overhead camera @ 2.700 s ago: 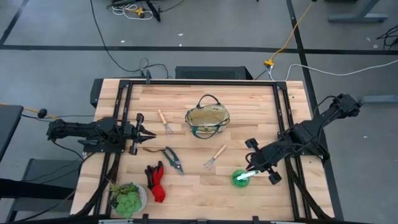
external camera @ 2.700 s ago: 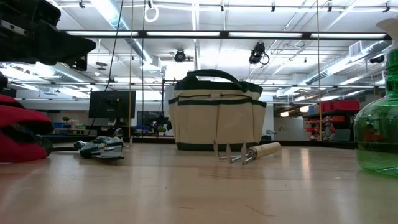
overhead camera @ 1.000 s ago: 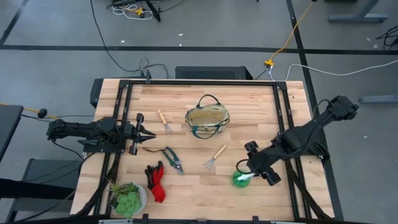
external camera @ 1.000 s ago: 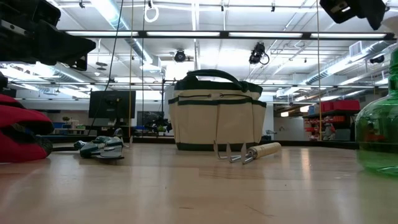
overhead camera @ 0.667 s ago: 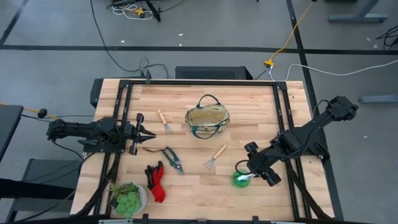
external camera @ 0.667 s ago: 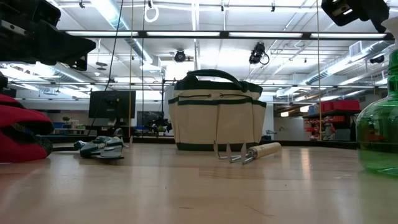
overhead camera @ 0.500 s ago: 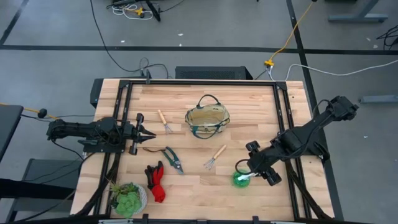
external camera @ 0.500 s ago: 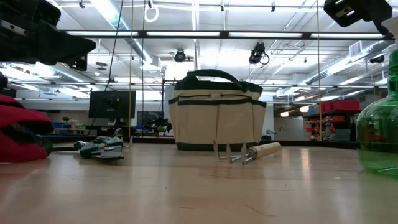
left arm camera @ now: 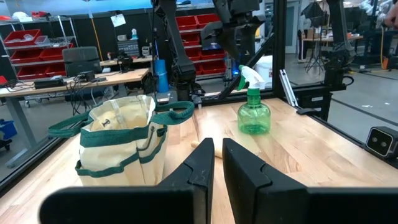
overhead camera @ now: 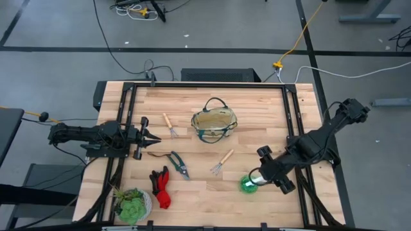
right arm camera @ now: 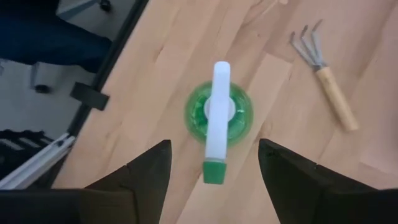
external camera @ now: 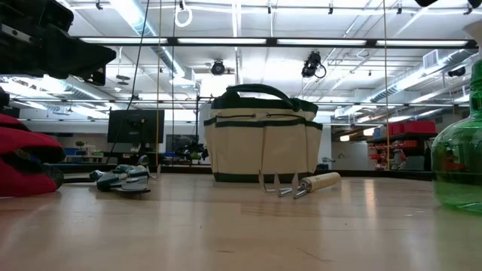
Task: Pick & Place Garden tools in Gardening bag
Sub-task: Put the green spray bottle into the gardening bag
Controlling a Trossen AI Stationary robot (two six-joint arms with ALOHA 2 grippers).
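Observation:
The green spray bottle [overhead camera: 248, 184] with its white head [right arm camera: 217, 106] stands upright on the table near the right front. My right gripper [right arm camera: 211, 186] hangs over it, pointing down and open, its fingers well apart on either side of the head and touching nothing. The tan gardening bag [overhead camera: 214, 123] stands open at the table's middle. Two wooden-handled forks [overhead camera: 169, 125] [overhead camera: 222, 162], the green shears [overhead camera: 176, 162] and the red-and-black gloves [overhead camera: 160, 187] lie flat on the wood. My left gripper [overhead camera: 151, 138] waits shut at the left, level and pointing toward the bag.
A leafy plant in a pale pot [overhead camera: 133, 205] stands at the near left corner. Black frame rails [overhead camera: 292, 115] run along the table's sides. One of the forks lies between the bag [external camera: 262, 143] and the bottle [external camera: 459, 158].
My right gripper has shifted a little toward the table's near right corner above the spray bottle and has opened. The bottle and the other things have kept their places.

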